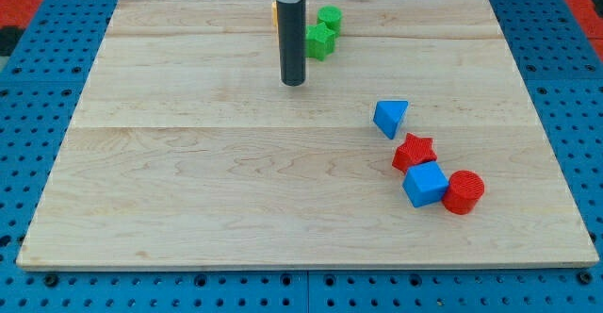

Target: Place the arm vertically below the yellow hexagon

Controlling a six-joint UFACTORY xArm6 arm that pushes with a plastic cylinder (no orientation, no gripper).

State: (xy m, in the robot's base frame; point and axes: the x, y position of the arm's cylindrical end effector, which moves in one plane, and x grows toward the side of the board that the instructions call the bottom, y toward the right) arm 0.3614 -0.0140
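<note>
My tip (294,80) rests on the wooden board (188,181) near the view's top centre. The yellow hexagon (275,12) is almost wholly hidden behind the rod; only a thin yellow-orange sliver shows at the rod's left edge, toward the view's top from my tip. A green star-like block (320,41) sits just right of the rod, and a green cylinder (329,17) lies above it, touching or nearly so.
A blue triangle (390,117) lies right of centre. Below it a red star (414,151), a blue cube (426,184) and a red cylinder (464,191) cluster together. A blue pegboard (38,124) surrounds the board.
</note>
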